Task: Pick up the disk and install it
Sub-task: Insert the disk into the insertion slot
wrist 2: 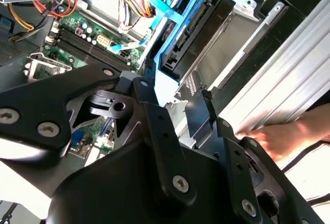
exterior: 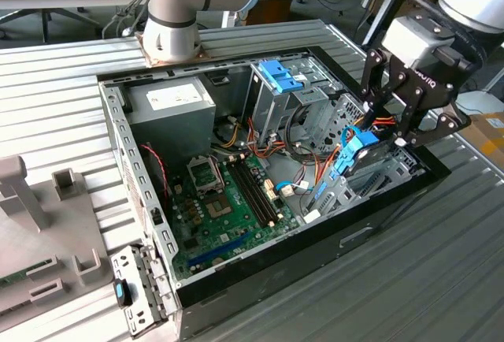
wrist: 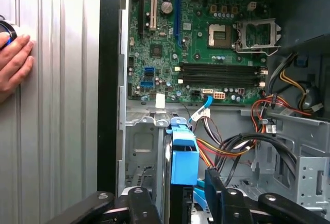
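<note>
Directly beneath the gripper (exterior: 386, 131), which is still part open, the disk (exterior: 356, 153) stands on edge, long axis pointing into the drive bay (exterior: 387, 178)

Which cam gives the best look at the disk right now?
Second wrist view: the disk is largest there, with its blue frame and dark end face both visible. The first wrist view sees it edge-on beneath the end effector, mostly blue frame. The exterior view shows it small and partly covered by the end effector.
</note>
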You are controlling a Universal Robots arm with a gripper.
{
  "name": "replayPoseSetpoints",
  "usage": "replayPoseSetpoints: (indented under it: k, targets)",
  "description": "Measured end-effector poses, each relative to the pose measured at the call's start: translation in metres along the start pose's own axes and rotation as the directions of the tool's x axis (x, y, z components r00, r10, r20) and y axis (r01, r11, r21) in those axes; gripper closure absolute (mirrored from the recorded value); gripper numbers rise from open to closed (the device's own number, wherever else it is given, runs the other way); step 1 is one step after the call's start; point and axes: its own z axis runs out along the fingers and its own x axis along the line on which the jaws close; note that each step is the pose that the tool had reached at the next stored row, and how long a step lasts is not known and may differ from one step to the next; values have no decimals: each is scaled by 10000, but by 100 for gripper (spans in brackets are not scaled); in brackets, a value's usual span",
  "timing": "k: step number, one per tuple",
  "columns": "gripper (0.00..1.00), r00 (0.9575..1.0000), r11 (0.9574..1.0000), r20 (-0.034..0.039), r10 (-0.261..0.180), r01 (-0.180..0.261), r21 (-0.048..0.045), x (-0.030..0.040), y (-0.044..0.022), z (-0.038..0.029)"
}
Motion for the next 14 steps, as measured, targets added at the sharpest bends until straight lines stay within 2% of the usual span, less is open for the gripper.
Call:
replayPoseSetpoints:
  k: [3,6,10,11,12,14]
  targets:
    - [50,10000,10000,0,0,0,0,1,0,0]
    - [50,10000,10000,-6,0,0,0,3,11,72]
    - [50,10000,10000,-8,1,-1,-3,7,31,247]
    - [50,10000,10000,-9,0,0,-2,6,67,274]
    - [50,10000,10000,-7,0,0,-3,7,101,289]
    - [50,10000,10000,-8,-1,1,-3,7,101,289]
